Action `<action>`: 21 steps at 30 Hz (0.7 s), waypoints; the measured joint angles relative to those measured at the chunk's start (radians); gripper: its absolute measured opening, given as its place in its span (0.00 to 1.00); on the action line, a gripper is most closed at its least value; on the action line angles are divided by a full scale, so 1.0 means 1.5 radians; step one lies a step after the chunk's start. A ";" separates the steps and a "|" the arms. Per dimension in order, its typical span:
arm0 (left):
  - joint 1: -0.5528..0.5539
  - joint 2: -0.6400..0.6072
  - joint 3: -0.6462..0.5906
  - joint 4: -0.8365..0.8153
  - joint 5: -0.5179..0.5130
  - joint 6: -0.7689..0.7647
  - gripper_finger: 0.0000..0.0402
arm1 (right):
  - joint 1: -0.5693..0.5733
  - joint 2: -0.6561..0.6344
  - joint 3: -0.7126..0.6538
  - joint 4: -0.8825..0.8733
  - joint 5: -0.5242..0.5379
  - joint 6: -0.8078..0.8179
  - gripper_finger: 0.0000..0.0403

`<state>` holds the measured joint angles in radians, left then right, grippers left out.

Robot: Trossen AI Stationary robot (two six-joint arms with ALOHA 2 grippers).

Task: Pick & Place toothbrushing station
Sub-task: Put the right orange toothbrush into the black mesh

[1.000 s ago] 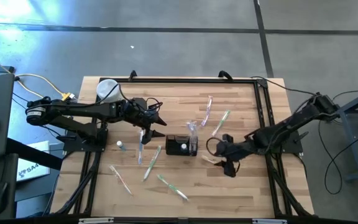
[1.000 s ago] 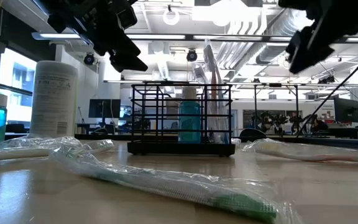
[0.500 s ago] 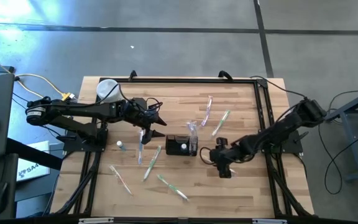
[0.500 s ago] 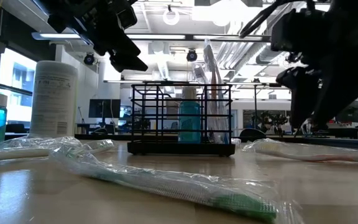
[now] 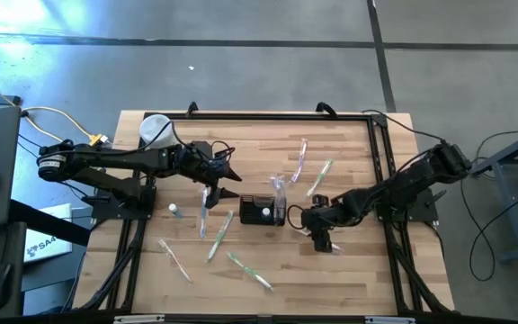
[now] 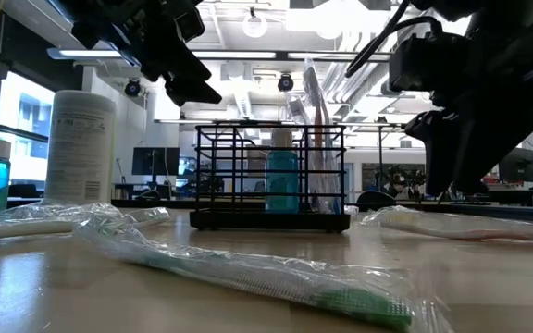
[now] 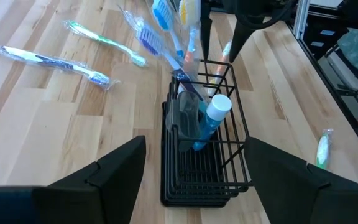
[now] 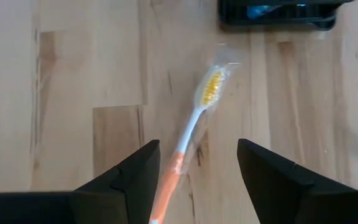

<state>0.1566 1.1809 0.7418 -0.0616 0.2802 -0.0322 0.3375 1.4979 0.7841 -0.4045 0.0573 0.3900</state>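
Your right tool [image 5: 320,232] hangs low over the wooden surface [image 5: 349,270] just to the right of the toothbrushing station [image 5: 263,210], its fingers [image 8: 129,180] standing apart with nothing between them. Directly beneath it lies a wrapped orange-handled toothbrush [image 8: 191,134] with yellow bristles. In the right wrist view that brush runs lengthwise out ahead of the tool, bristle end nearest the station and handle end passing between the two fingers, slightly skewed off the tool's centre line. So the brush's long axis points roughly at the station, and the fingers already straddle it across its narrow width, which looks like the alignment you want for a straight descent and pinch on the handle.

The station itself sits near the middle of the surface, a low black wire caddy already holding a blue bottle [image 7: 209,121] and some wrapped brushes [image 7: 173,31] standing upright.

Your left tool [image 5: 227,175] waits above the surface up and to the left of the station, fingers [image 7: 114,171] spread wide and empty, looking down on it. The right arm is plainly the nearer one to the orange brush, so the pick seems to be its job
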 joint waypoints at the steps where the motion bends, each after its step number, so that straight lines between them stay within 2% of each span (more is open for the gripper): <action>1: 0.000 0.000 0.000 0.000 0.000 0.000 0.68 | 0.000 0.000 0.000 -0.001 0.003 0.003 0.51; 7: 0.000 0.000 0.000 0.000 0.000 0.000 0.68 | 0.018 0.023 0.000 -0.003 0.013 0.034 0.51; 12: 0.000 0.000 0.000 -0.006 0.000 0.005 0.68 | 0.029 0.076 0.000 0.020 0.008 0.039 0.51; 21: 0.000 0.001 0.000 -0.014 -0.002 0.035 0.68 | 0.002 0.103 0.002 0.041 -0.019 0.031 0.51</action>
<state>0.1566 1.1820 0.7420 -0.0831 0.2779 0.0196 0.3410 1.6520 0.7876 -0.3430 0.0289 0.4360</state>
